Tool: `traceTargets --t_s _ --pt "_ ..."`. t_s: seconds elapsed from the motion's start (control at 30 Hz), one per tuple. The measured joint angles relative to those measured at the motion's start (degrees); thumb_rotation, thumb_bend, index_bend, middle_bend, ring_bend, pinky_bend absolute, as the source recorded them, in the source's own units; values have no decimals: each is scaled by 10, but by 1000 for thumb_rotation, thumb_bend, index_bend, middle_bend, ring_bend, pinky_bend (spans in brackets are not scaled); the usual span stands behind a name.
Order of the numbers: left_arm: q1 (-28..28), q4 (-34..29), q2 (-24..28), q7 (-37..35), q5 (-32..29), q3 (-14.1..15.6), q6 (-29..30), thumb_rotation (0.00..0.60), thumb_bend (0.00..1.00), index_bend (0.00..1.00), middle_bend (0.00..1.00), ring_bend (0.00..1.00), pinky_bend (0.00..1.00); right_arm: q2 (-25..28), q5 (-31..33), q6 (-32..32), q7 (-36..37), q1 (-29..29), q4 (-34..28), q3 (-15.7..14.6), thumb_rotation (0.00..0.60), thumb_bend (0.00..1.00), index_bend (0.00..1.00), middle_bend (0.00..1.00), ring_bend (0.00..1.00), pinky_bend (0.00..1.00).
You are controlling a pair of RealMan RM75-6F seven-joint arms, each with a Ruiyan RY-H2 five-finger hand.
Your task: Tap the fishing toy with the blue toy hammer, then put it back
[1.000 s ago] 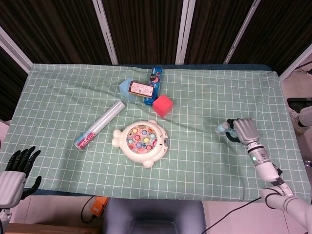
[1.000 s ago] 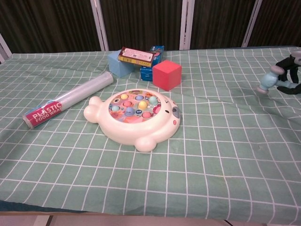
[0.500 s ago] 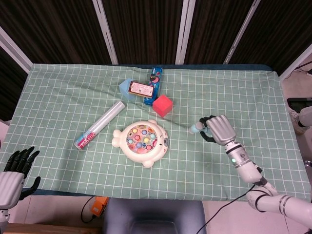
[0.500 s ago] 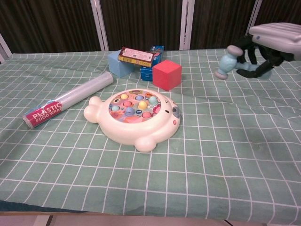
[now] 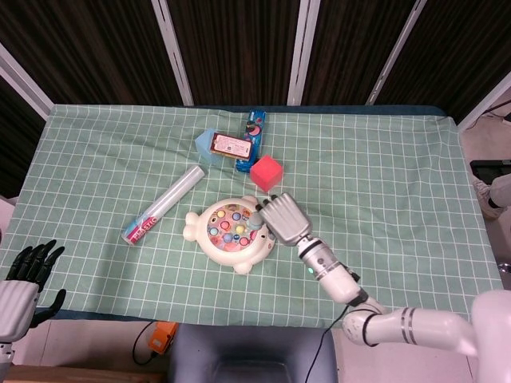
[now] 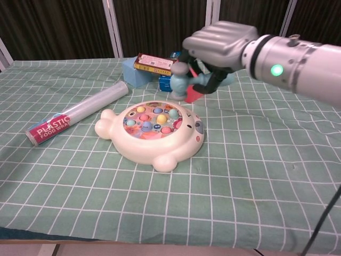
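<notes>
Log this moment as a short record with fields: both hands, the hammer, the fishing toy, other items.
right hand: grips the blue toy hammer, held above the fishing toy
hammer head: just over the toy's far edge in the chest view; contact cannot be told
fishing toy: flat on the green checked cloth
left hand: off the table's near left corner, holds nothing, fingers apart
other items: plastic wrap roll, red cube, printed box
</notes>
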Motion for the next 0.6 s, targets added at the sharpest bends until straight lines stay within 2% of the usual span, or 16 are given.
traceTargets --t_s 0.23,0.6 --pt "2 3 4 -11 4 2 5 600 412 0 0 0 67 -85 126 31 -133 82 5 -2 600 545 1000 726 804 830" --pt "1 4 4 -14 7 3 5 600 410 0 0 0 67 -110 152 53 -123 108 33 -14 600 544 1000 726 803 830"
